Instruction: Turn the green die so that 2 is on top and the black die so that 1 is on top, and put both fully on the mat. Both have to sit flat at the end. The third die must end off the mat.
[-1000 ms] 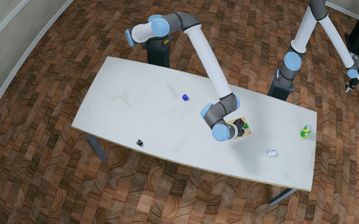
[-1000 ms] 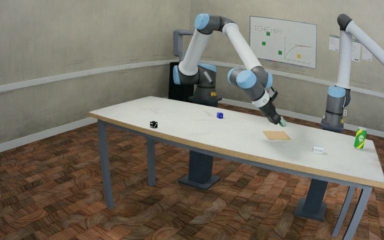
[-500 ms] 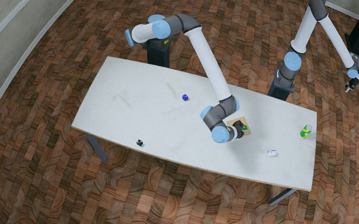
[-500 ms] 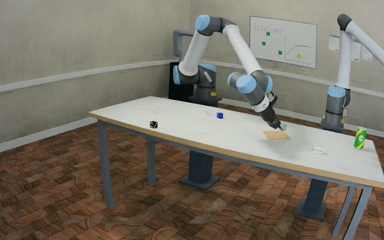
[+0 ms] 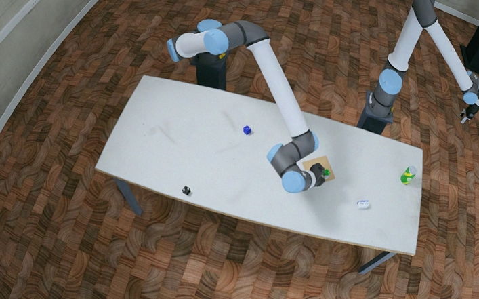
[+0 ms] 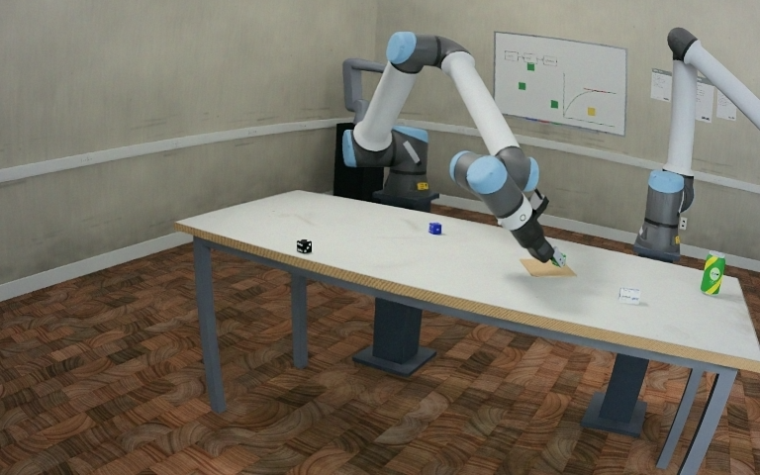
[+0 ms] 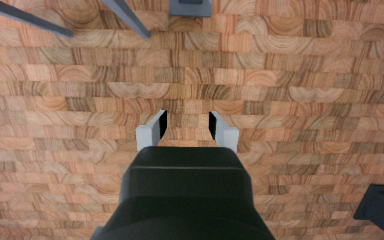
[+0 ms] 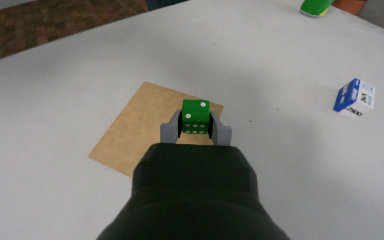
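Pale grey-white tabletop (image 5: 209, 149) (image 6: 358, 246) (image 8: 280, 165) is spanning a brown wood-block floor (image 5: 72, 244) (image 6: 280, 403) (image 7: 280, 165) (image 8: 100, 20). Right gripper (image 5: 325, 172) (image 6: 556, 257) (image 8: 195, 124) is gripping the green cubic die (image 5: 327, 172) (image 6: 553, 260) (image 8: 195, 116); left gripper (image 5: 464, 117) (image 7: 187, 125) is standing wide

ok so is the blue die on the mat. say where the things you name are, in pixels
No, the blue die (image 5: 246, 130) (image 6: 434, 228) sits on the bare white table top (image 5: 194, 142) (image 6: 358, 240), well away from the tan mat (image 5: 310, 162) (image 6: 546, 270) (image 8: 135, 120).

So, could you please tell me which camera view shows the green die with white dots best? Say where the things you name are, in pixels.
The right wrist view: there the green die with white dots (image 8: 195, 116) (image 5: 326, 172) (image 6: 559, 257) is large, with two dotted faces visible. The top view shows it small beside the dark hand; the exterior view, small and partly covered. The left wrist view lacks it.
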Robot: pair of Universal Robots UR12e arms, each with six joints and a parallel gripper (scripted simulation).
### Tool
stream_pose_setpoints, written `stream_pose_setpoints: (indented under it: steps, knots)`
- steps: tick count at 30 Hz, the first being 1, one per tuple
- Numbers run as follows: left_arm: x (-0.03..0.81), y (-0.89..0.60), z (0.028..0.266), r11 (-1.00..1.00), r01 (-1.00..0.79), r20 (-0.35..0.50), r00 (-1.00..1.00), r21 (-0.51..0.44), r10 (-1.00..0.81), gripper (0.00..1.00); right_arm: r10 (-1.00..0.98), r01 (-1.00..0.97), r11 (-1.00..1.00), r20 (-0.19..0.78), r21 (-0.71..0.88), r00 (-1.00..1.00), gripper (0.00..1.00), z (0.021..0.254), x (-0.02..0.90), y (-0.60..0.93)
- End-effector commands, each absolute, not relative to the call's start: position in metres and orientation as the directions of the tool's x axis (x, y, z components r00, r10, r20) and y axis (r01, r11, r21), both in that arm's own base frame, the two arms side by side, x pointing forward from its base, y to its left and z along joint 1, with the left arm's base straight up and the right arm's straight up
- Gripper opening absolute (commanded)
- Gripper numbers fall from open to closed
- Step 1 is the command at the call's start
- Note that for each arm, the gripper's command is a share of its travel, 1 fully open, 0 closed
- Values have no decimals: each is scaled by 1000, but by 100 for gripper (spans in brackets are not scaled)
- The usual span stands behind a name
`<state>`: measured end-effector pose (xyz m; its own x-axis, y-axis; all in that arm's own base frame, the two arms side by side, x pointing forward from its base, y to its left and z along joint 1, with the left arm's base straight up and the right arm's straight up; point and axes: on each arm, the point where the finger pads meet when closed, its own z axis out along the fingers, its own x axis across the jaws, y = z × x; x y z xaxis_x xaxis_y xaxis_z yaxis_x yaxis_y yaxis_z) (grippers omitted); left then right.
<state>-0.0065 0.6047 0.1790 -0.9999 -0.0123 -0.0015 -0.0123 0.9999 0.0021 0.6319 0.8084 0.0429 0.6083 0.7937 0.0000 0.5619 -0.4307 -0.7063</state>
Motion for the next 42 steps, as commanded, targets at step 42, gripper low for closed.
stream_pose_setpoints:
  steps: [42]
  knots:
    - [-9,604,177,1000,-14,0,-1000,0,-14,100,794,561,-430,0,-707,608,57,33,631,807]
